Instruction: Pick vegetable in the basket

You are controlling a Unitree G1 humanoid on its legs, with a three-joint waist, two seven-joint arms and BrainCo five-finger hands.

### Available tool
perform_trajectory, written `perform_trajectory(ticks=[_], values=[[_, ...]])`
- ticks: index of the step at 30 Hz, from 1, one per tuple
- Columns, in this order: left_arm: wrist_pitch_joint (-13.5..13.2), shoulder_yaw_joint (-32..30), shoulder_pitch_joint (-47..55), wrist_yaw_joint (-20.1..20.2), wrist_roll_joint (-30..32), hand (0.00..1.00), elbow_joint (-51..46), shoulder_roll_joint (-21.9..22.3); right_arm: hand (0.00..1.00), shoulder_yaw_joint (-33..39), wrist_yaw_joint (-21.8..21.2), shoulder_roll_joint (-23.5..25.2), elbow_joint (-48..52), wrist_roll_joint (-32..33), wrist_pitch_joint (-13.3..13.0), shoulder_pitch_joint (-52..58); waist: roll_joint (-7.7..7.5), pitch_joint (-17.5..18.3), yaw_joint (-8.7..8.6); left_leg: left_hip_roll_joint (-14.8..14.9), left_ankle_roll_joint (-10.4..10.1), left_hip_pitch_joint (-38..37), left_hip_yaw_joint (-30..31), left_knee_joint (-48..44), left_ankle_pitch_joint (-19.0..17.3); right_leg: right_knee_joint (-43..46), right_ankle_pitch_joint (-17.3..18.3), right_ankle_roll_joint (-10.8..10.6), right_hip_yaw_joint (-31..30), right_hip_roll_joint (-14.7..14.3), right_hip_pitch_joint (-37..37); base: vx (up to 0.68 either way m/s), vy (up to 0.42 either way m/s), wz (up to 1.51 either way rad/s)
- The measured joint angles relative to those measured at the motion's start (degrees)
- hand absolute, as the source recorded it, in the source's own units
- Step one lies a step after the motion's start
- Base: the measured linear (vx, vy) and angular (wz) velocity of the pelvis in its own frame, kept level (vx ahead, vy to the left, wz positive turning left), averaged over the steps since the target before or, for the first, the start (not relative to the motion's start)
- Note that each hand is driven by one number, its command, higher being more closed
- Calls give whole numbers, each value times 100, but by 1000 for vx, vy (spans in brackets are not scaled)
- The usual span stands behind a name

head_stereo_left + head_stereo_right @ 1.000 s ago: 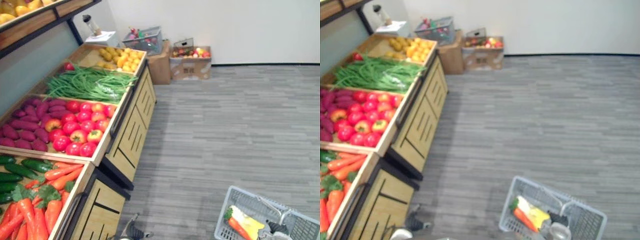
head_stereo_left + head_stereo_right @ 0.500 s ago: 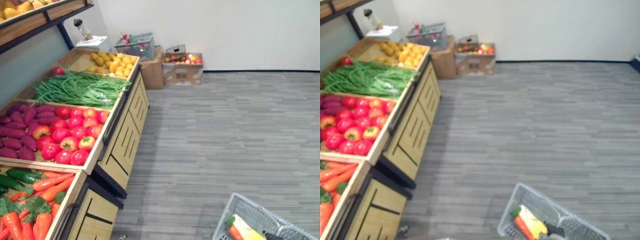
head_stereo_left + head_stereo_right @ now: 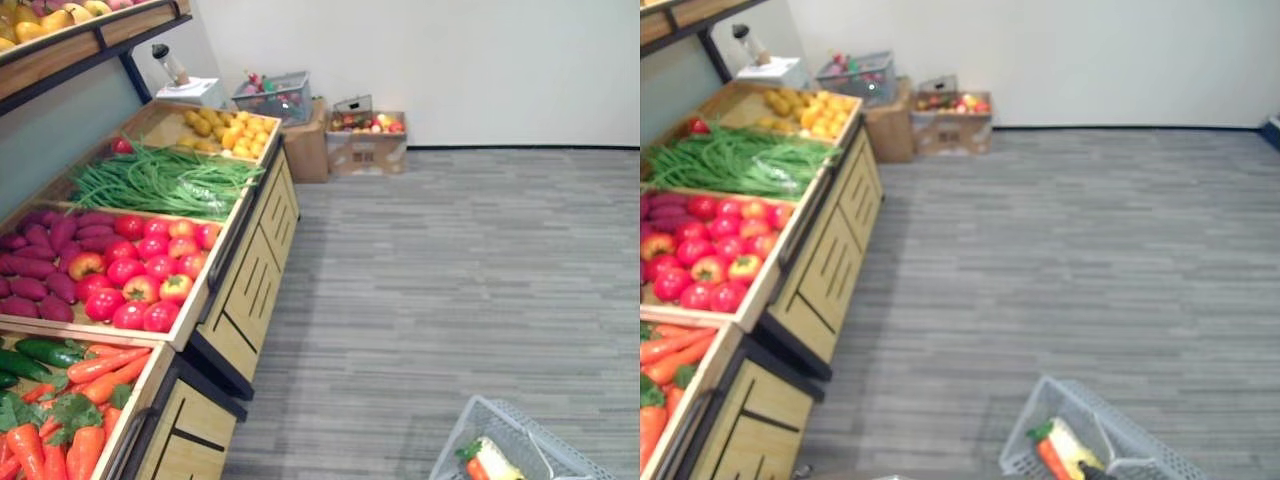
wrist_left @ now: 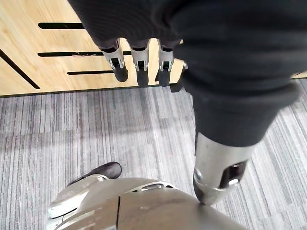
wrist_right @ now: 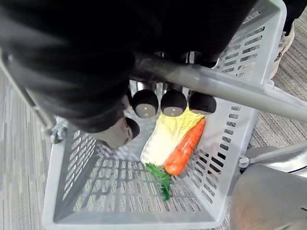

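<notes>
Right wrist view: your right hand [image 5: 173,102] grips the handle [image 5: 225,88] of the 5 o'clock basket [image 5: 226,143] holding carrot [image 5: 186,146] and cabbage [image 5: 165,136], left hand [image 4: 139,58] slack, empty; swinging toward the 9 o'clock stand [image 3: 250,290] may spill them.

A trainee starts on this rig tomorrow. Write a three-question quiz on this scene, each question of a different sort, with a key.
1. Which vegetable lies beside the carrot in the grey basket? A) a tomato B) a pale yellow-white leafy vegetable C) a cucumber
2. True or false: the right hand has its fingers curled round the basket's handle.
3. Fill in: on the wooden stand, the crate between the yellow fruit and the tomatoes holds long green ____.
Key: 1 B; 2 true; 3 beans.
</notes>
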State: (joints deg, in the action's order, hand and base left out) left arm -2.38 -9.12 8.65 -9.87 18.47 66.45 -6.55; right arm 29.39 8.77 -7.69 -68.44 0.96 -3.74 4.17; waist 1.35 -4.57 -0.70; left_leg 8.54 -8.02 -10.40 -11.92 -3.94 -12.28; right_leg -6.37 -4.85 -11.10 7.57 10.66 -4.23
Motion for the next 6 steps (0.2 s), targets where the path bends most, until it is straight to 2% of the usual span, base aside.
perform_trajectory(ticks=[6], values=[[-1,0,-57,-10,-259,0,186,8,100,-25,-32,-1,-2,19,-1,12,13,8,-62,24,-3,-29,-6,35,-1,-4,0,0,1,-30,1,0,0,0]])
